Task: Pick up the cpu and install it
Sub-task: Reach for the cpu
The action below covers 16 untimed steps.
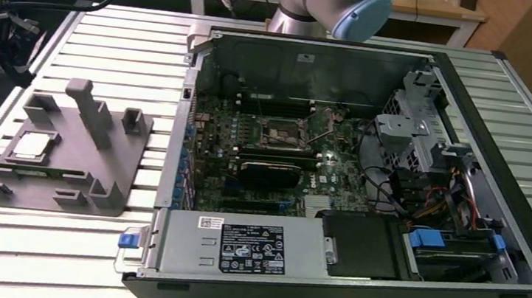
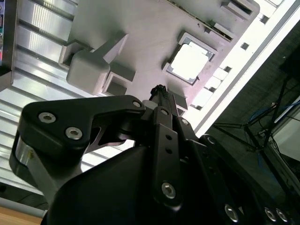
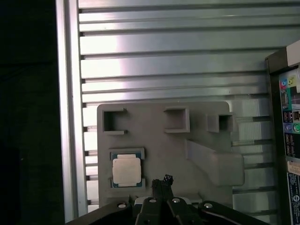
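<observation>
The cpu (image 1: 32, 145) is a pale silver square lying flat in a shallow seat of the grey plastic tray (image 1: 95, 175), at the exterior view's left. Both wrist views look down on the cpu (image 2: 190, 63) (image 3: 126, 169) from well above. My gripper (image 2: 161, 91) (image 3: 164, 180) hangs high over the tray, a little to one side of the chip, its black fingers pressed together with nothing between them. The open computer case (image 1: 342, 179) lies on its side beside the tray, and the motherboard's cpu socket (image 1: 282, 132) shows near its middle.
Upright grey blocks (image 1: 87, 104) stand on the tray close to the chip. The case wall (image 1: 187, 111) rises between tray and motherboard. Drive cages and cables (image 1: 432, 174) crowd the case at the exterior view's right. The ribbed metal table (image 1: 38, 244) ends at an edge just past the tray.
</observation>
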Motion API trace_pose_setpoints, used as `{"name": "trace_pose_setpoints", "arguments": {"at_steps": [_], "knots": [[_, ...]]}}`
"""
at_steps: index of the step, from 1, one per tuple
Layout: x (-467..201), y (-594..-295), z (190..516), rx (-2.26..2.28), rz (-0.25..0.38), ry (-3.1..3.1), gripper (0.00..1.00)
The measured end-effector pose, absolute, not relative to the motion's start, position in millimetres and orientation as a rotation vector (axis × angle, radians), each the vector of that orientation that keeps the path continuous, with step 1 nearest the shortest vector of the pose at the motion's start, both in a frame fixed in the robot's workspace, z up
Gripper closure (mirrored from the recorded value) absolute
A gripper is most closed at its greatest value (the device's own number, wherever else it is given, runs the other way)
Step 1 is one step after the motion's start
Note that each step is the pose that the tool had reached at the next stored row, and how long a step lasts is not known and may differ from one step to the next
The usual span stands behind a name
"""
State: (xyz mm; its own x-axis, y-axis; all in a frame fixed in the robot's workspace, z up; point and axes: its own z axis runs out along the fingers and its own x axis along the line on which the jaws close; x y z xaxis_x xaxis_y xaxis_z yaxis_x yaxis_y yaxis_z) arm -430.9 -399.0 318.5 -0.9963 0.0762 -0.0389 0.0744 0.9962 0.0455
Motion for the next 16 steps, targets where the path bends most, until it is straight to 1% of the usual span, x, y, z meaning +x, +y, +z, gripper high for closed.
{"name": "trace_pose_setpoints", "arguments": {"at_steps": [16], "knots": [[-438,-399,296,0.118,0.068,3.098,0.89]]}}
